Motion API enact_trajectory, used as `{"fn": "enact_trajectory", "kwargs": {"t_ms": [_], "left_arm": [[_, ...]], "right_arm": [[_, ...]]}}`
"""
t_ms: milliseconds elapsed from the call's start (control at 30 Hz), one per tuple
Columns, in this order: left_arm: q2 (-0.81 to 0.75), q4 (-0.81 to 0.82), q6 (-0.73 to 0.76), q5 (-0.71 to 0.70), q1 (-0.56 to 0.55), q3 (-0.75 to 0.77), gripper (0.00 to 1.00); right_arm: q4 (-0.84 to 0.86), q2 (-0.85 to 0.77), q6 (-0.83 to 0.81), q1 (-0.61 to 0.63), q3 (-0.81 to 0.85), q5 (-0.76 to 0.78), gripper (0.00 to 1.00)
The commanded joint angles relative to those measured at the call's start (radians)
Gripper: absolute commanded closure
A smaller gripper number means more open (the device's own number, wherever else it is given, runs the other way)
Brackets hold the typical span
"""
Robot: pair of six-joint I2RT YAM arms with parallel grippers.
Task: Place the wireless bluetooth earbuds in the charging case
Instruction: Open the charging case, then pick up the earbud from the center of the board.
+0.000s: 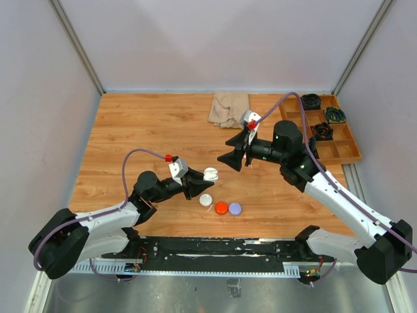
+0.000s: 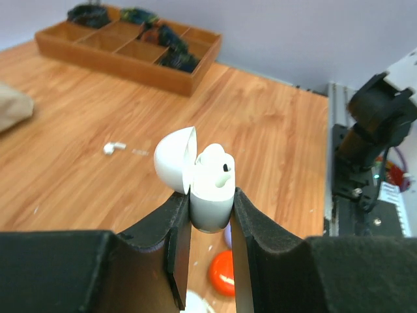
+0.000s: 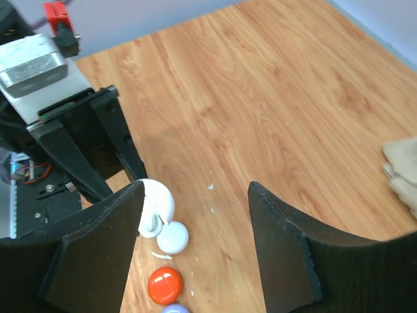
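Pale grey walls (image 1: 215, 45) enclose the wood-grain counter (image 1: 143, 124), with open boards across its upper left. A wooden compartment tray (image 1: 337, 160) hugs the upper-right edge, near a crumpled beige cloth (image 1: 229, 107). At centre, the left jaws clamp the open-lidded white plastic charging case (image 2: 212, 189). The right jaws stand apart, holding nothing. One small white stemmed earbud (image 2: 114, 147) lies on the counter, mid-left in the left wrist view.

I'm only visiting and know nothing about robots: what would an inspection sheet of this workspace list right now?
Surface: wooden table, plank pattern.
Job's things: charging case, white, lid open, upright in the left claw; one white earbud loose on the table.
Clutter: white puck, orange puck, purple puck; beige cloth; wooden tray holding dark items.
Claws: left claw shut on the case; right claw open, empty.
Cables: purple cable looping over each arm.
Surroundings: pale walls on three sides.
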Motion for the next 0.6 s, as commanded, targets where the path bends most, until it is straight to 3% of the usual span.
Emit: {"fn": "enact_trajectory", "kwargs": {"t_ms": [0, 267, 567], "left_arm": [[0.054, 0.128, -0.019, -0.057, 0.043, -0.04, 1.0], [0.046, 0.117, -0.021, -0.101, 0.102, -0.076, 1.0], [0.052, 0.133, 0.012, -0.12, 0.119, -0.109, 1.0]], "right_arm": [[-0.269, 0.062, -0.06, -0.026, 0.087, 0.178, 0.34], [-0.58, 0.243, -0.075, -0.093, 0.234, 0.405, 0.34], [-0.81, 0.518, -0.105, -0.141, 0.454, 0.516, 0.35]]}}
